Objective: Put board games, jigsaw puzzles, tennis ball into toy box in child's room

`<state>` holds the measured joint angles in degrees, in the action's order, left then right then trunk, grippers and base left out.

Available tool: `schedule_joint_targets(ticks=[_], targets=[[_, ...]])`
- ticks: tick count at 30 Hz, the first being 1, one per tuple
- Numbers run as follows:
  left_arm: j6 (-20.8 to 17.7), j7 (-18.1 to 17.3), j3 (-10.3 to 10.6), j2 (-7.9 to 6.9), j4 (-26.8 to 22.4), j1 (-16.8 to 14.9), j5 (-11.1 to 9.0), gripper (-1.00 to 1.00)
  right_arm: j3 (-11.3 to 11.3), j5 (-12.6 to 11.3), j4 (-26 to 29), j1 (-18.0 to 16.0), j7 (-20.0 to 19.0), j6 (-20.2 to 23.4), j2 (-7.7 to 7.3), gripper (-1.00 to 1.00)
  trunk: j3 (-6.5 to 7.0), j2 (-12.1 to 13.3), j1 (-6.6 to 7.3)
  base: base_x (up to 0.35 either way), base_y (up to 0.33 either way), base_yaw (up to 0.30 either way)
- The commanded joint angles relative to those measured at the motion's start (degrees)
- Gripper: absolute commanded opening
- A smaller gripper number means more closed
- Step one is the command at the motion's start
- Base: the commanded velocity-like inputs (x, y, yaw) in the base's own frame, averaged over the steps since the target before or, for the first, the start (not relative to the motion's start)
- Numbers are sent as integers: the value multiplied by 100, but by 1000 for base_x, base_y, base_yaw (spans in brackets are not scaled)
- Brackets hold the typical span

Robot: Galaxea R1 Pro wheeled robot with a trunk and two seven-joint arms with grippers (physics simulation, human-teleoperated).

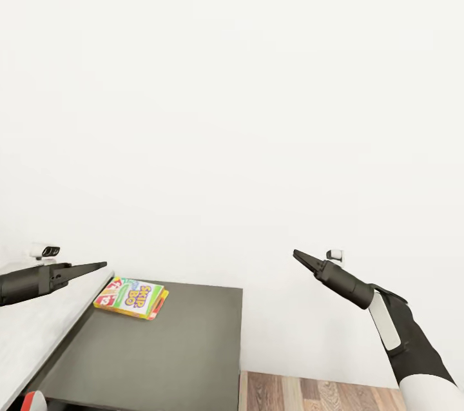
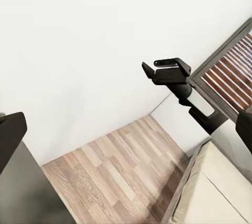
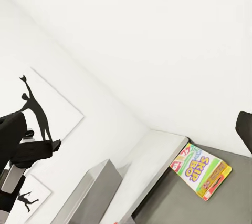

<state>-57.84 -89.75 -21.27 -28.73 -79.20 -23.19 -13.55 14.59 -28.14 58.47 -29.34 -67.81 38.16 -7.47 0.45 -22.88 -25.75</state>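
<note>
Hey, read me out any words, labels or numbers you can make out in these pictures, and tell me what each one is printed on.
"SKIP BO": on the lid of the game box lying on the dark desk.
The other small print on that box is too blurred to read.
The wall prints carry black figures, no words.

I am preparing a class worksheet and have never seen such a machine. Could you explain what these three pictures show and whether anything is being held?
It is a simulated two-armed robot. The big picture looks down from its head: the left hand and right hand hang in the air, both open and empty. A SKIP-BO board game lies at the back of the dark grey table, against the white wall. The other two pictures come from cameras on the wrists; the right one sees the game too.
</note>
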Motion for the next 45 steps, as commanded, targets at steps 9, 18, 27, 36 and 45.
schedule_joint_targets(ticks=[9, 18, 27, 36, 45], targets=[[-61, -25, 2, -1, 1, -1, 5, 100, 0, -18, -2, -2, -5, 42, 15, 100, 20, -4, -3, 73, 100, -61], [-61, -25, 4, -1, 1, -1, -3, 100, 0, -16, -2, -2, -5, 42, 18, 100, 25, -4, -3, 116, 14, -12], [-61, -25, 5, -1, 1, -1, -2, 100, 1, -17, -2, -2, -5, 42, 12, 100, 25, -4, -3, 108, 95, -1], [-61, -25, 8, -1, 1, -1, 2, 100, 0, -16, -2, -2, -5, 42, 9, 100, 25, -4, -3, 109, 50, 0], [-61, -25, 9, -1, 1, -1, 1, 100, 7, -16, -2, -2, 3, 44, 17, 100, 25, -4, -3, 88, 69, 0]])
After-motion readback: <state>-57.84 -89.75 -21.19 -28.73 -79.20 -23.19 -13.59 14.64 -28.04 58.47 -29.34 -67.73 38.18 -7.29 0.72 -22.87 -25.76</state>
